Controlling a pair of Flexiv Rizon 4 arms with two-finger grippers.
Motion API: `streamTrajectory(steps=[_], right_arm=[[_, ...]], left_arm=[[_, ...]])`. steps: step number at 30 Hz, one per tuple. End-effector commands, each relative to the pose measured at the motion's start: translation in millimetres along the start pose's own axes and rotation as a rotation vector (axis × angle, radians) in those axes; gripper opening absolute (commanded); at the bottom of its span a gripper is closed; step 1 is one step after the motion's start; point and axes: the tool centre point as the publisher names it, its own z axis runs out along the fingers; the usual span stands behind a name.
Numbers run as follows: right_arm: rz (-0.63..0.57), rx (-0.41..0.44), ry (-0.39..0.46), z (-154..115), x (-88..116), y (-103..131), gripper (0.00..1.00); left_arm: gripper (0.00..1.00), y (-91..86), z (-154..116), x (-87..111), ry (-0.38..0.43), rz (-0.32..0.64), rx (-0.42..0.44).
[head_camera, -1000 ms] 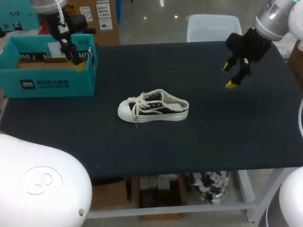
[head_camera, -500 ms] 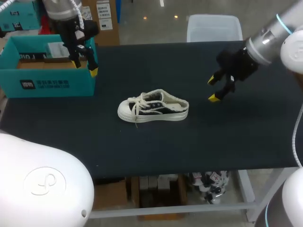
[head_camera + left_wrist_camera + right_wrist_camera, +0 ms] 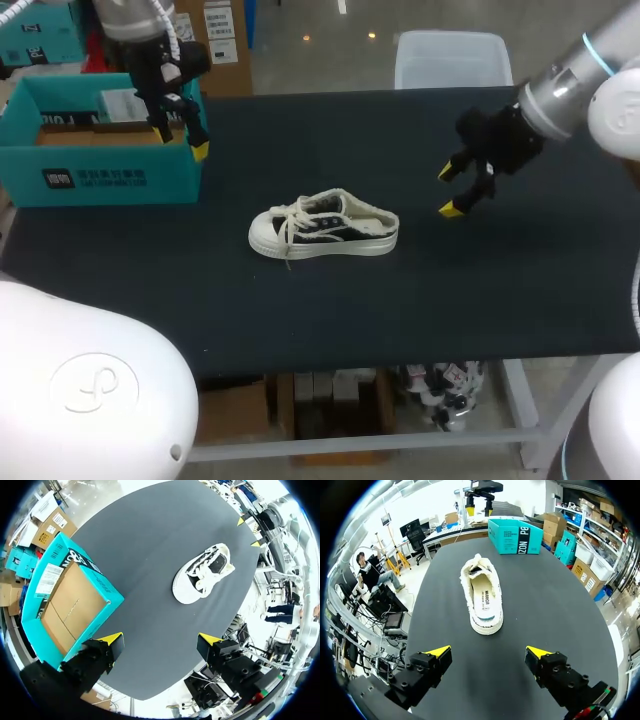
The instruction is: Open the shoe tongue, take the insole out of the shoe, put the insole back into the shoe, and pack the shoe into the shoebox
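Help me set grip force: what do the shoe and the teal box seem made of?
The shoe: dark woven upper, likely canvas, with fuzzy off-white edging; the toe cap and sole look like matte white rubber. The shoebox: probably cardboard, printed teal outside and bare brown inside, with crisp folded edges.

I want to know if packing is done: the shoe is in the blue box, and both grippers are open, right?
No: the shoe lies on the table, outside the box, as the head view shows. The left gripper and right gripper are open.
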Motion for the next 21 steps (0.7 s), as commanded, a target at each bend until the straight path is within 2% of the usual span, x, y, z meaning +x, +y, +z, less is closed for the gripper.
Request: streamTrajectory(steps=[1, 3, 6, 10, 11, 15, 18, 21], right_arm=[[-0.001, -0.033, -0.012, 17, -2, -6, 1.0], [0.004, -0.061, -0.018, 29, -2, -6, 1.0], [-0.012, -0.1, -0.017, 44, -2, -6, 1.0], [-0.023, -0.125, -0.015, 59, -1, -3, 1.0], [-0.022, -0.124, -0.016, 63, -2, -1, 1.0], [-0.014, -0.137, -0.02, 74, -2, 2, 1.0], [0.0, -0.149, -0.022, 84, -1, 3, 1.0], [0.018, -0.158, -0.026, 94, 0, 4, 1.0]], left_arm=[[1.0, -9.6, 12, 21.8, -0.03, -0.177, 0.027], [1.0, -13.9, 16, 31.0, -0.068, -0.245, 0.057], [1.0, -20.6, 18, 41.4, -0.053, -0.346, 0.077], [1.0, -30.5, 21, 45.8, -0.064, -0.464, 0.097], [1.0, -34.5, 23, 46.9, -0.088, -0.496, 0.109], [1.0, -41.0, 25, 51.8, -0.069, -0.541, 0.097], [1.0, -44.3, 27, 57.5, -0.096, -0.587, 0.127], [1.0, -47.0, 30, 64.0, -0.086, -0.587, 0.124]])
